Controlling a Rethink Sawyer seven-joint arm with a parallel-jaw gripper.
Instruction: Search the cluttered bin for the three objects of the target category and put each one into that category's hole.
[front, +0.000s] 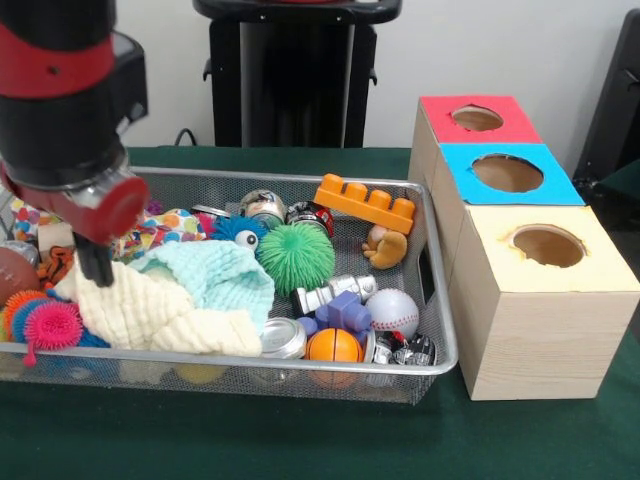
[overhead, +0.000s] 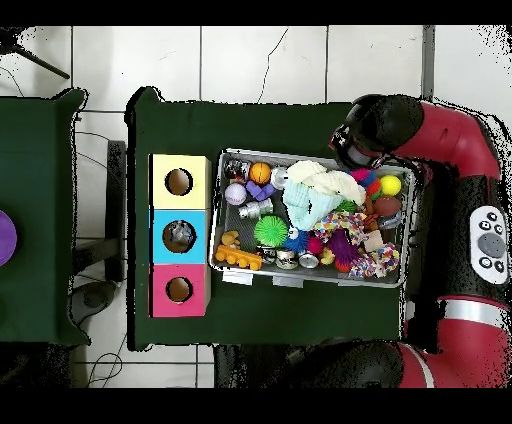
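Your tool (front: 97, 262) hangs over the wire bin's (front: 445, 330) end farthest from the box of holes (front: 530, 330); you cannot tell whether it is spread or pressed together. Beneath it lies a cream cloth (front: 150, 315). Beyond sit a green spiky ball (front: 295, 256), baseball (front: 393, 311) and orange block (front: 366, 202). The blue hole (overhead: 177, 236) holds something indistinct.

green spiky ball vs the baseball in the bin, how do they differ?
The green spiky ball is bright green and covered in soft spikes; the baseball is white, smooth, with red stitching. The green spiky ball looks larger and sits mid-bin, the baseball nearer the boxes' end. Both are round and lie loose in the mesh bin.
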